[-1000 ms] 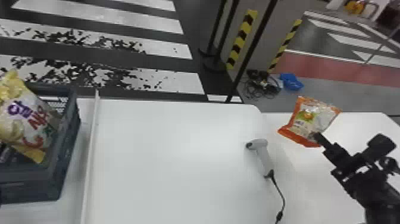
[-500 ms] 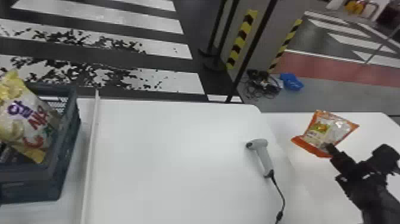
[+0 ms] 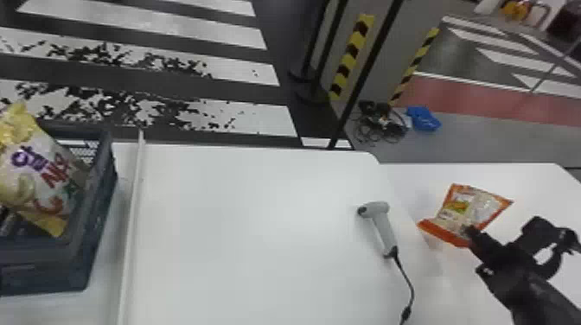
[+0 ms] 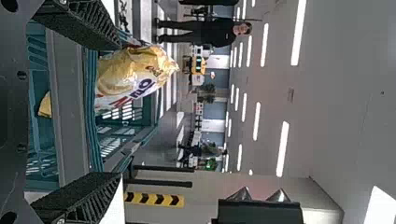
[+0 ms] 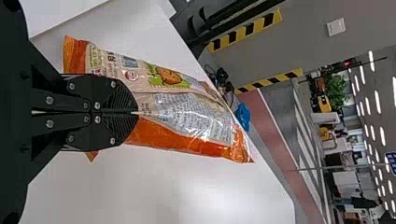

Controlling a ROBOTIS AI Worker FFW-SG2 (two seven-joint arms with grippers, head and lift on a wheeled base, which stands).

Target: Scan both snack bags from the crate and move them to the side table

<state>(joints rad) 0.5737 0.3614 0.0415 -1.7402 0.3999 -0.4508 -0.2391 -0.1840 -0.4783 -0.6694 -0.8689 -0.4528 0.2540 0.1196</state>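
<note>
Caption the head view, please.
Right gripper holds the orange snack bag over the side table; scanner lies nearby.

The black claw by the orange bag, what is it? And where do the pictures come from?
That's the robot's right gripper, a hand with two black fingers, pinching the orange snack bag over the side table. One picture comes from the robot's head, looking down; two come from its wrists, turned sideways. A grey scanner with a cord lies on the big white table. At left, the crate holds a yellow-and-white snack bag, near the open left gripper.
</note>
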